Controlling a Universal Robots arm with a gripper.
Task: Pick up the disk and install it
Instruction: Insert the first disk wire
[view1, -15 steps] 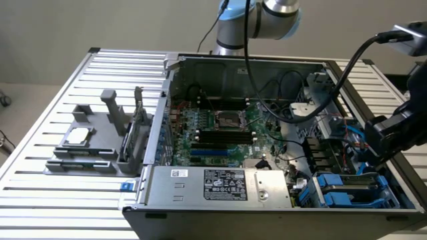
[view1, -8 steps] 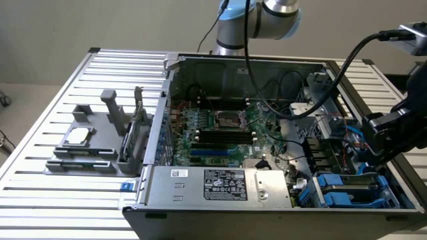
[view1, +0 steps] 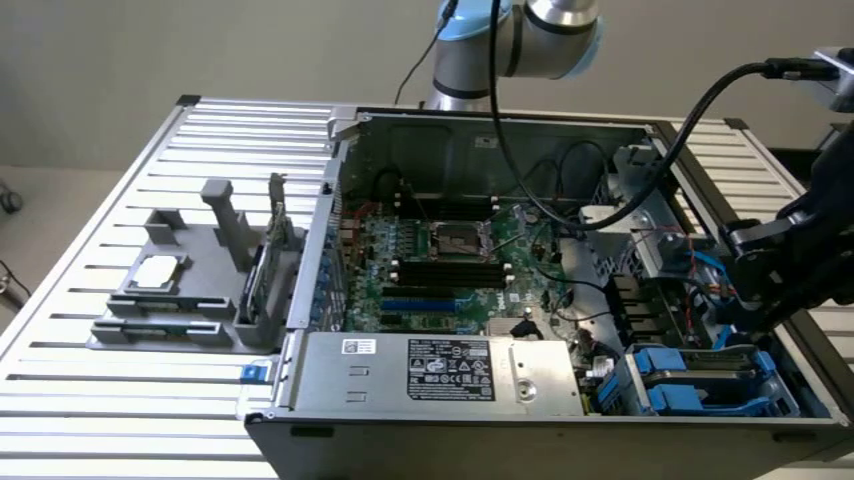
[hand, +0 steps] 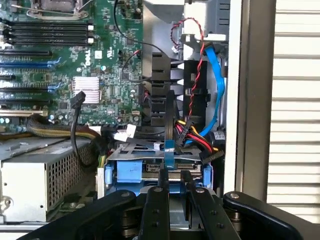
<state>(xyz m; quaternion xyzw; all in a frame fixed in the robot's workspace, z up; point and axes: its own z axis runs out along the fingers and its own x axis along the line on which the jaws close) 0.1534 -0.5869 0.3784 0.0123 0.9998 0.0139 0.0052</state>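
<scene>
- gripper (hand: 174, 178) narrowly spread, its tips just beside the blue-framed disk (hand: 131, 171).
- in the exterior view, gripper hangs at 4 o'clock of the open computer case (view1: 534, 445).

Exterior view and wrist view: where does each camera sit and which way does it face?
Exterior view: off the arm, high, looking down into the open computer case; shows the arm and its black tool end.
Wrist view: on the wrist, facing the disk beside the power supply; shows the tool end.
Shared: disk, power supply, motherboard, tool end.
</scene>
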